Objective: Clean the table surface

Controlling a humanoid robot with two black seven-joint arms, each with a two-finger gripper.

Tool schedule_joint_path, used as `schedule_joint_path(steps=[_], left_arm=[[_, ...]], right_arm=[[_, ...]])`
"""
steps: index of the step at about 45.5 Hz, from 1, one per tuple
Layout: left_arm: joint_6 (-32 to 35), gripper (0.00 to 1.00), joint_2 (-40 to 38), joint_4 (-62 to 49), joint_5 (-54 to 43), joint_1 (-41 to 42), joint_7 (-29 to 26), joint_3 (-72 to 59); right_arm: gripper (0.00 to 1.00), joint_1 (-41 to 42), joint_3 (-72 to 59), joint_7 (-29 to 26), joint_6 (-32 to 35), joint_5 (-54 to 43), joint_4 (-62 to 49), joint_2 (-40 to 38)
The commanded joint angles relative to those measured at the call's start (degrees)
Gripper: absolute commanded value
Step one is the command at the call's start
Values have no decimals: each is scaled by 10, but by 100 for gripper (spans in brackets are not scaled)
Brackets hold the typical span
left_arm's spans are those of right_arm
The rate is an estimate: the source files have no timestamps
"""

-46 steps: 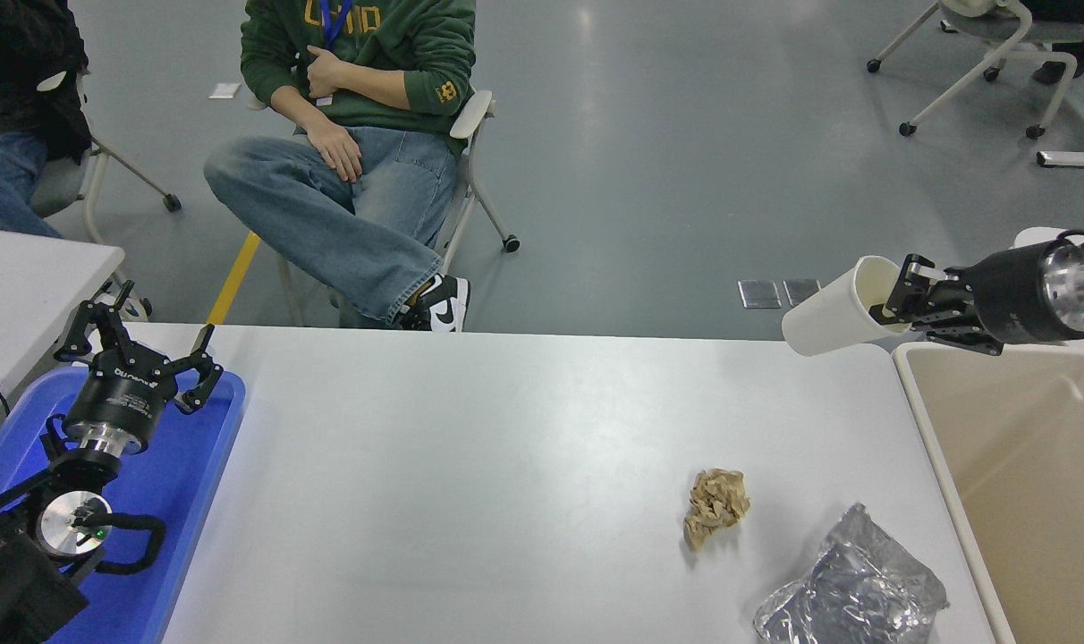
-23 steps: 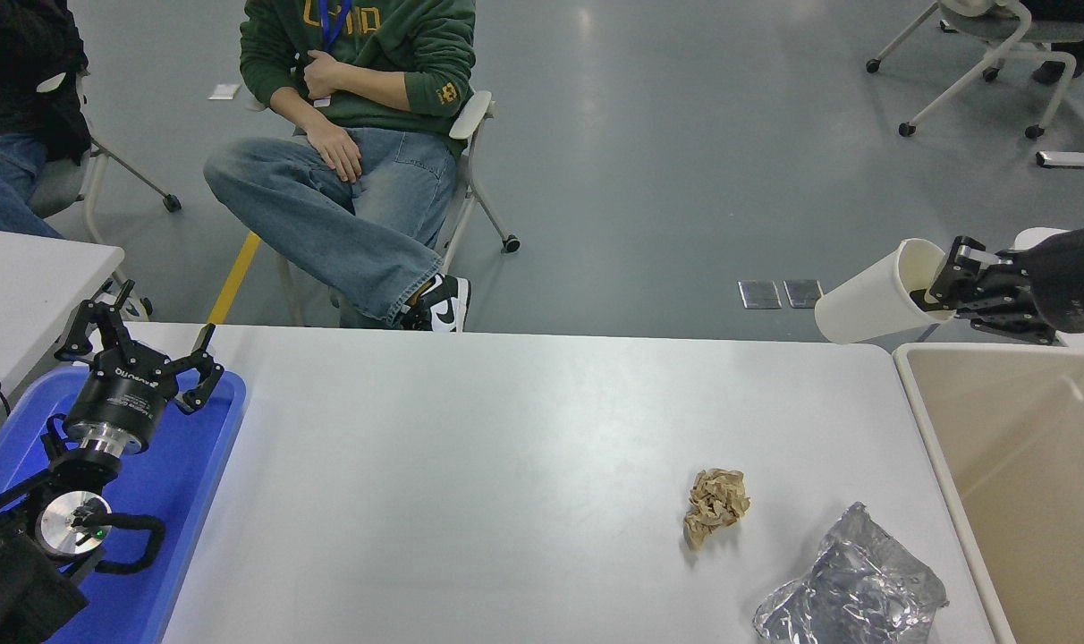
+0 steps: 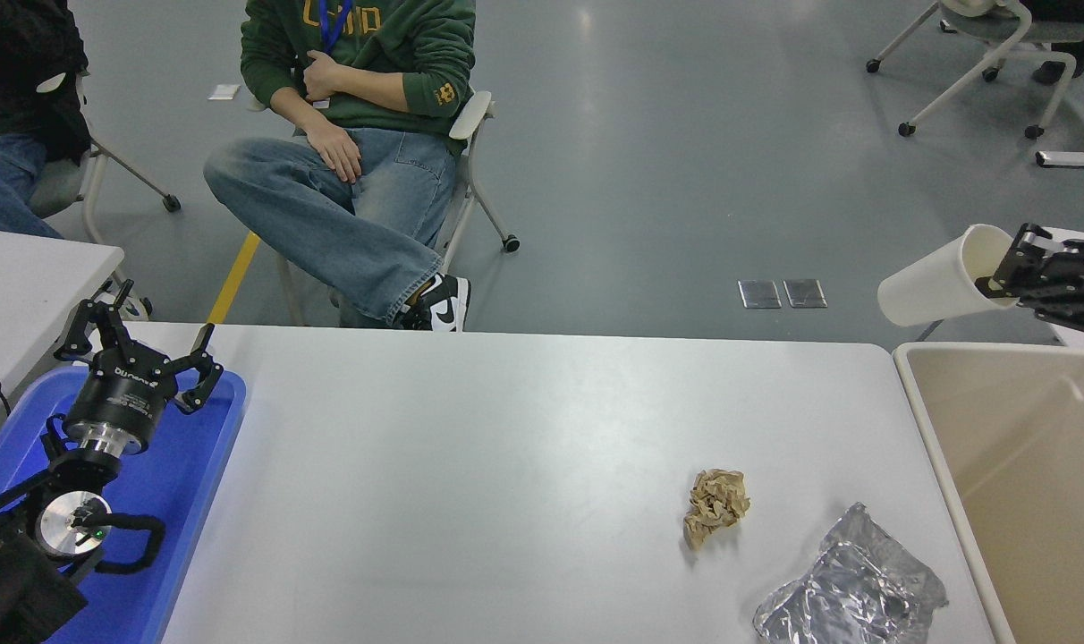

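White paper cup (image 3: 940,279) is pinched at its rim by the right gripper (image 3: 1007,268), held on its side above the far edge of the beige bin (image 3: 953,465), just right of the table surface (image 3: 470,465). Step in hand, by my read: dropping the cup into the bin. Next move calls for carrying it a bit further over the bin opening, then letting go; the cup body hangs partly outside the bin's far rim, so a release here could miss.

Left on the table, near its right end: crumpled brown paper (image 3: 715,505) and a silver foil wrapper (image 3: 851,590) close by, near the front edge. Both look like later pickups. Nothing blocks the path to the bin.

Left gripper (image 3: 139,353) is parked w/ fingers spread over the blue tray (image 3: 198,465) at lower left. A seated person (image 3: 354,134) is at the far side, well apart.
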Motion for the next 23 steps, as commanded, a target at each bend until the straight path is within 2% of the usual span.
schedule_joint_path(steps=[1, 23], left_arm=[[0, 100, 1, 0, 0, 0, 0, 0], [0, 100, 0, 0, 0, 0, 0, 0]], right_arm=[[0, -52, 0, 2, -58, 0, -63, 5], [0, -244, 10, 5, -217, 8, -283, 155]])
